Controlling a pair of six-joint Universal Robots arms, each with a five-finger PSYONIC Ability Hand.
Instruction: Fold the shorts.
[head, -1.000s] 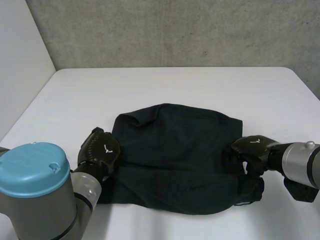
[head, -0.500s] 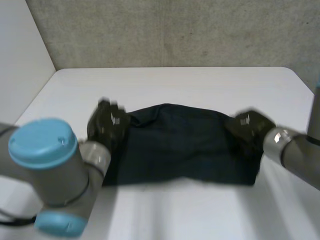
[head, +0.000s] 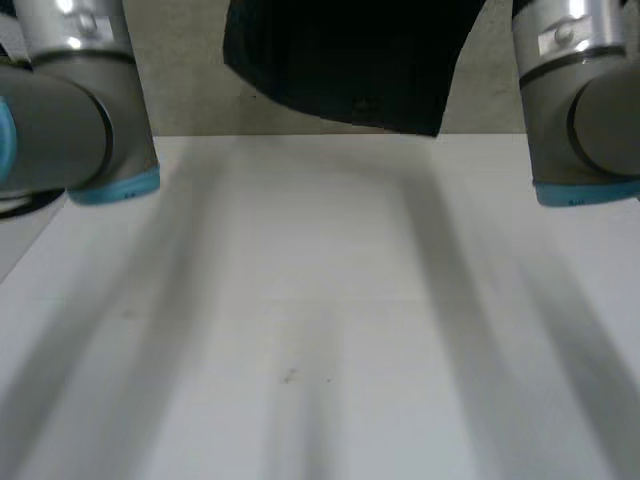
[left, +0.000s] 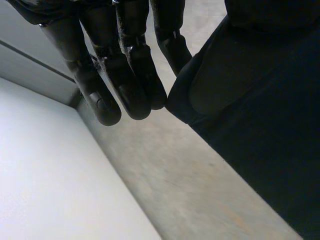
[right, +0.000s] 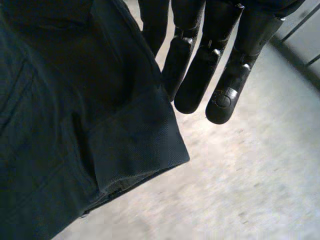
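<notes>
The dark shorts (head: 350, 60) hang in the air above the far edge of the white table (head: 300, 330), strung between the left arm (head: 70, 110) and the right arm (head: 580, 100), and no part of them touches the tabletop. In the left wrist view the left hand (left: 125, 65) has its fingers nearly straight, and one side of the cloth comes out of the palm beside the innermost finger. The right wrist view shows the same on the other side: the right hand (right: 210, 65) has straight fingers, with a hemmed corner of the shorts hanging just beside them. Neither thumb can be seen. Since the garment hangs free from both hands, each hand most likely pinches its own side of the cloth between thumb and fingers. The fabric looks light, thin and quite limp. It sags into a curved lower edge between the arms and wrinkles near the seams, so it will drape rather than hold a crease and will swing if moved quickly. The doubled hems and the waistband are the firmest parts to hold, because a pinch there takes several layers and is less likely to slip. Laying the shorts down flat will probably need both hands lowered together with the cloth kept taut, or the slack middle may bunch on the table.
</notes>
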